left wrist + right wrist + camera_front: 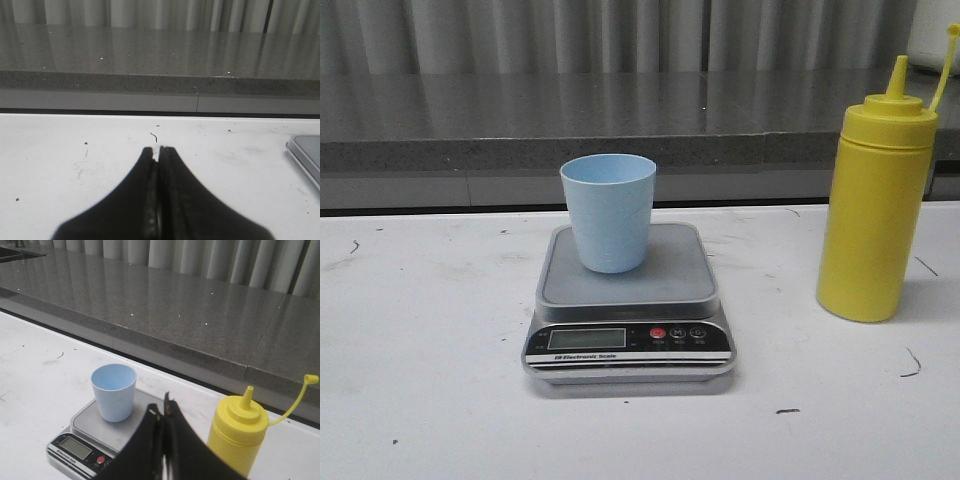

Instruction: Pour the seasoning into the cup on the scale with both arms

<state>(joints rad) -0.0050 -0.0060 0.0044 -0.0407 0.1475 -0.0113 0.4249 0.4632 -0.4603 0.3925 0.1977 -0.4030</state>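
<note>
Cup (609, 212) stands upright on the grey platform of the scale (628, 300), toward its back edge, mouth open and unobstructed. Seasoning bottle (876, 205) stands upright on the white table (420, 380), well apart to the scale's right, its tethered cap (953, 30) hanging off the uncapped nozzle. Left gripper (158, 150) and right gripper (161, 412) each have fingers pressed together, holding nothing. 1 grey stone counter (470, 110) runs behind the table.

Before me the cup (609, 211) stands upright on the scale (628, 305) at the table's (420, 400) middle, the seasoning bottle (875, 205) well to its right.
</note>
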